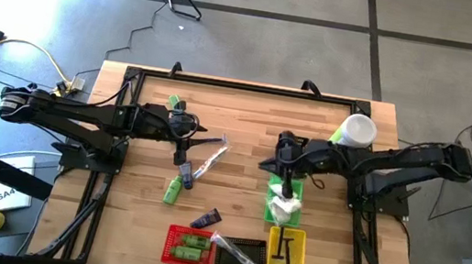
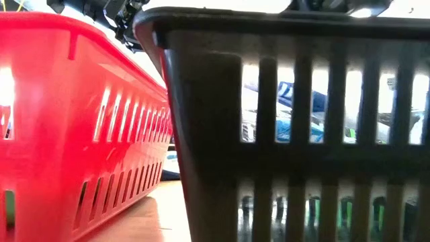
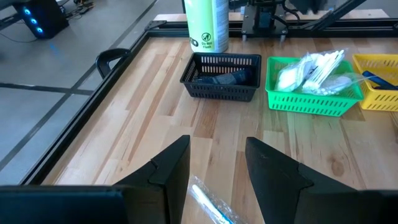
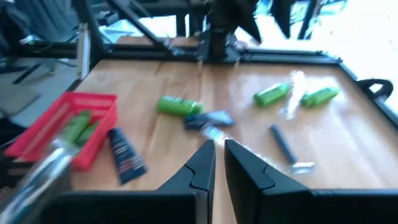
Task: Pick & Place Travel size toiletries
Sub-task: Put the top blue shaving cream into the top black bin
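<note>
The travel size toiletries lie partly sorted: green bottles in the red basket (image 1: 187,246), a clear-wrapped item in the black basket (image 1: 241,257), white packets in the green basket (image 1: 284,205), and thin black items in the yellow basket (image 1: 286,253). Loose items remain on the worktop (image 1: 245,133): a clear-wrapped toothbrush (image 1: 211,159), a navy tube (image 1: 206,218), and green bottles (image 1: 174,189) near the centre-left.

The left end effector (image 1: 181,147) hangs over the loose group with its fingers (image 3: 171,168) apart; the wrapped toothbrush (image 3: 211,202) lies directly between and below them. The left arm is still and is not grasping this toothbrush.

The right end effector (image 1: 285,178) is positioned over the green basket, and its fingers (image 4: 205,163) stand almost together with nothing visible between them.

To execute a grasp well:
- Descend straight down, keeping the toothbrush centred in the gap.
- Align the fingers across the narrow width of the wrapper, not along its length.
- Close low, near the worktop, since the clear wrap probably slips and crumples.
- Avoid nudging the adjacent green bottles and the tube just beside them.
- Lift vertically before travelling toward the baskets.
</note>
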Available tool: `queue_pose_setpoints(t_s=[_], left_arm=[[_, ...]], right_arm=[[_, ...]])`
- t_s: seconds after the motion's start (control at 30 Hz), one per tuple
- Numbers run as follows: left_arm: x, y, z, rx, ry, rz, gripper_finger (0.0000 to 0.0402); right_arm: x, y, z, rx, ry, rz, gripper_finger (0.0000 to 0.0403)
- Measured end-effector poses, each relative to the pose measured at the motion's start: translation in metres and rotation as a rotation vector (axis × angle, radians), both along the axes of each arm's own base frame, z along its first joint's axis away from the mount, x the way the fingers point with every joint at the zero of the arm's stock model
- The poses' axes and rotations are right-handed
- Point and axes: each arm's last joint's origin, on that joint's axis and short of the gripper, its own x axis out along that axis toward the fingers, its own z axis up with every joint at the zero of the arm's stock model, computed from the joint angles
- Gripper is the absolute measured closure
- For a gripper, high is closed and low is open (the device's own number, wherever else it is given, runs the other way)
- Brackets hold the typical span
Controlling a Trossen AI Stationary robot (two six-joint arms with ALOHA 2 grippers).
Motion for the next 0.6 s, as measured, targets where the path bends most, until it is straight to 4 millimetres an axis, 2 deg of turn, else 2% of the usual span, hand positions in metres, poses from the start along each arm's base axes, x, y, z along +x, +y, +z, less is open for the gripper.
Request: queue_pose_setpoints(t_s=[0.23, 0.6], left_arm=[[0.000, 0.000, 0.000, -0.001, 0.003, 0.000, 0.0252], [-0.003, 0.000, -0.007, -0.077, 0.060, 0.031, 0.0252]], right_arm=[[0.002, -0.019, 0.006, -0.081, -0.069, -0.055, 0.0378], [0.001, -0.045, 0.005, -0.089, -0.059, -0.151, 0.0378]])
